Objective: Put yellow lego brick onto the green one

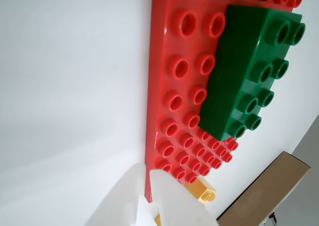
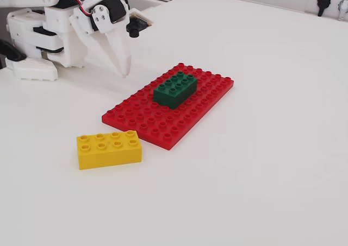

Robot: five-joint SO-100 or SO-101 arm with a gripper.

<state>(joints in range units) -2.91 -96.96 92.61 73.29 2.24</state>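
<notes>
Yellow lego brick (image 2: 110, 149) lies on the white worktop (image 2: 261, 148), well apart from the tool (image 2: 124, 68) and beyond the red baseplate (image 2: 163, 127). The green one (image 2: 175, 89) sits on that plate, nearer the tool, whose fingers appear closed and empty.

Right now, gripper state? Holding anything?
Gripper: looks closed, fingers together, empty; it hangs over bare table behind the large flat red studded baseplate. The bright yellow plastic brick lies untouched on the table.
</notes>
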